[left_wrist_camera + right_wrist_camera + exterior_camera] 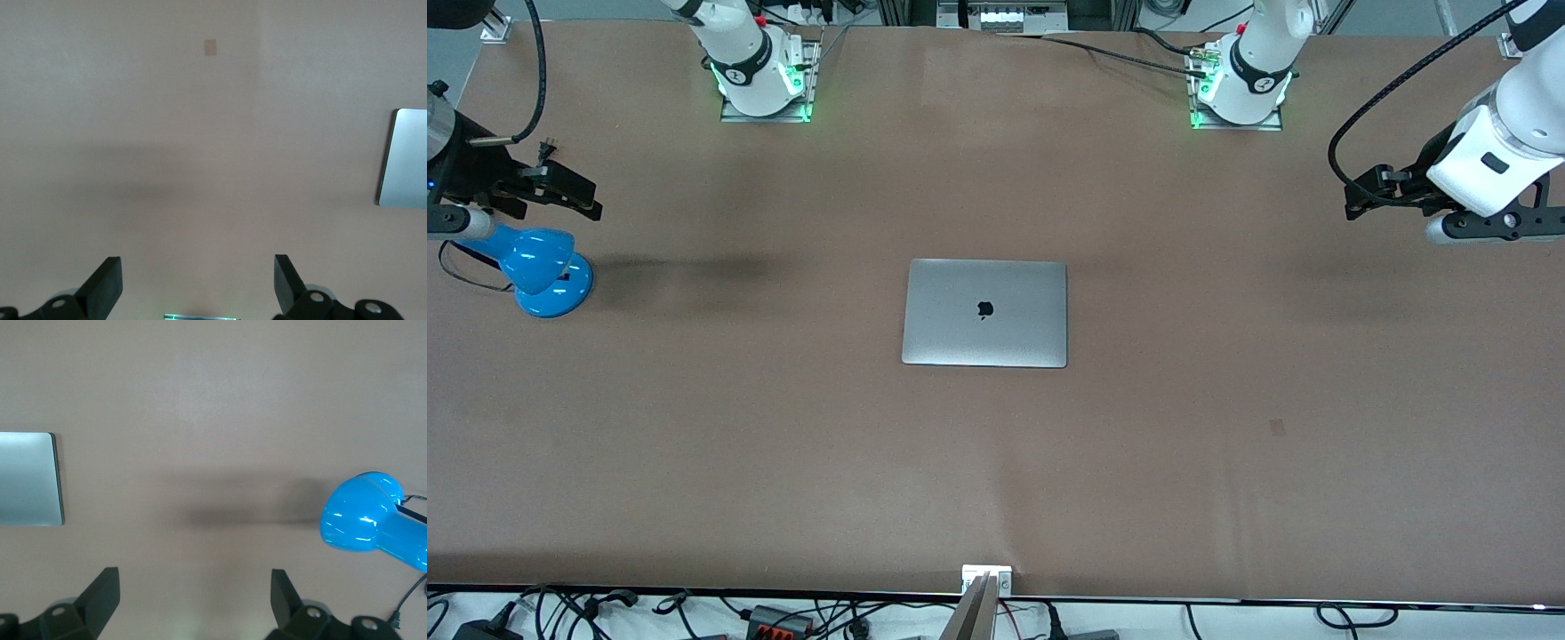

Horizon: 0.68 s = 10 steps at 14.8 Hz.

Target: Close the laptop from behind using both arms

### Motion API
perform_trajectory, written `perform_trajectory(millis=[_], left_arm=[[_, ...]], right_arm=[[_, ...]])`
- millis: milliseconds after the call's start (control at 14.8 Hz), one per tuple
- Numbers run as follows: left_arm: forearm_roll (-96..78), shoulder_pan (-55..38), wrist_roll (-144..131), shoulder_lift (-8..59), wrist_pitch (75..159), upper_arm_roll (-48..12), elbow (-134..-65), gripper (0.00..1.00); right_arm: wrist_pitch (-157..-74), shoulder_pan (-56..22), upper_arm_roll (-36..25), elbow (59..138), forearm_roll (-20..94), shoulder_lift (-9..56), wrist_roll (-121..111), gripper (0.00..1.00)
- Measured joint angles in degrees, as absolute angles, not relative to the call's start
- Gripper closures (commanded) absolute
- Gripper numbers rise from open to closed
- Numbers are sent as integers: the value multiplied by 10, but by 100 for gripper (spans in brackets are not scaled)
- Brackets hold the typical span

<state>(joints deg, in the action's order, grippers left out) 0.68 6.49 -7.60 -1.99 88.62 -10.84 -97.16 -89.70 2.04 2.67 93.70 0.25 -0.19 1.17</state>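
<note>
Robotics laboratory. Two white jointed robot arms are bolted by metal base plates to a wide brown table. Loose black cables and power adapters line its edge.

Right gripper spread wide over bare table; laptop shut; blue lamp just to one side.

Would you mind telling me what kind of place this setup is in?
Most likely a robotics lab: two white arms bolted to a brown table, a closed laptop between them, a blue lamp, and cables along its edge.
</note>
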Motion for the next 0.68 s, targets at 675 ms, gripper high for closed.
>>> perform_trajectory(millis=[675], left_arm=[[-4, 65, -114, -23, 887, -108, -971, 0]], right_arm=[[-897, 20, 28, 937, 3, -2, 12, 0]])
